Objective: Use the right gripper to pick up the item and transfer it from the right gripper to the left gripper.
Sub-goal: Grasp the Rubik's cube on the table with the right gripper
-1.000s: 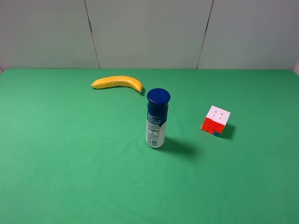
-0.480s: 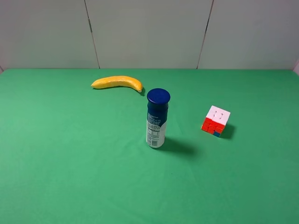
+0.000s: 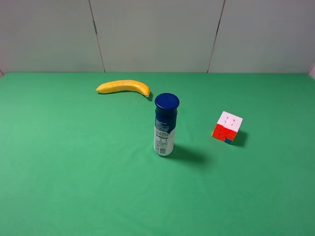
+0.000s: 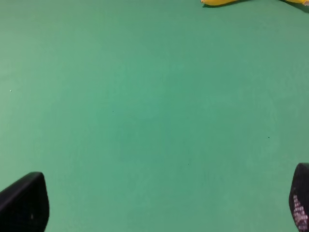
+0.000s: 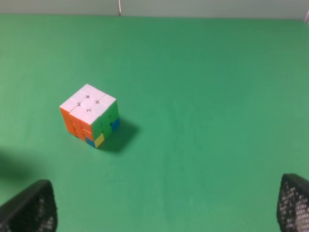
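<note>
The small puzzle cube (image 3: 228,127), white on top with red and orange sides, sits right of centre on the green cloth table (image 3: 74,172). The upright blue-capped white bottle (image 3: 166,125) stands at centre, and the yellow banana (image 3: 123,87) lies at upper left. The black right gripper (image 5: 161,208) hangs spread wide short of the cube, and the black left gripper (image 4: 162,205) is equally spread over cloth.

Picture edges crop the banana (image 4: 219,2) and the jaws of the left gripper (image 4: 161,205).
</note>
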Available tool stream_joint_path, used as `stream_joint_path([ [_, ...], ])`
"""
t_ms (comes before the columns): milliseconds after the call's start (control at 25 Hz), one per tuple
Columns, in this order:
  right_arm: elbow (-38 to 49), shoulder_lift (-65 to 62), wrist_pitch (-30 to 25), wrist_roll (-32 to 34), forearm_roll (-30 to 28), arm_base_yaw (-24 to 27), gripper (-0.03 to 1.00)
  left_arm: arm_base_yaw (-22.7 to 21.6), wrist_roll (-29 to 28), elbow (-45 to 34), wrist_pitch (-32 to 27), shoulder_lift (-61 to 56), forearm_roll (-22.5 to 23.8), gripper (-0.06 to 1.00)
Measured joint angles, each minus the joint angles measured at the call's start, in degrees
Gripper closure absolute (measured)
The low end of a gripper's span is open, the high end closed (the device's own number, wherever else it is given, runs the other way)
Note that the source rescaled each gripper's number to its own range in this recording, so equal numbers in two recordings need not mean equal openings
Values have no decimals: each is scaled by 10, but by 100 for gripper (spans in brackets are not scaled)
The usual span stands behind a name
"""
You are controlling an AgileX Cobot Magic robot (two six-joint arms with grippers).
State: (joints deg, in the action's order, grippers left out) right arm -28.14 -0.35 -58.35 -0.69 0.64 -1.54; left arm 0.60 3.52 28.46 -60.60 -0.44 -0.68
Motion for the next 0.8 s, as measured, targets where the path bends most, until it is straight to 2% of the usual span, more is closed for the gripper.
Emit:
stream_joint_path([
  [800, -10, 25, -3, 12, 3, 0, -3, 0, 0, 0, 0, 0, 0, -6],
])
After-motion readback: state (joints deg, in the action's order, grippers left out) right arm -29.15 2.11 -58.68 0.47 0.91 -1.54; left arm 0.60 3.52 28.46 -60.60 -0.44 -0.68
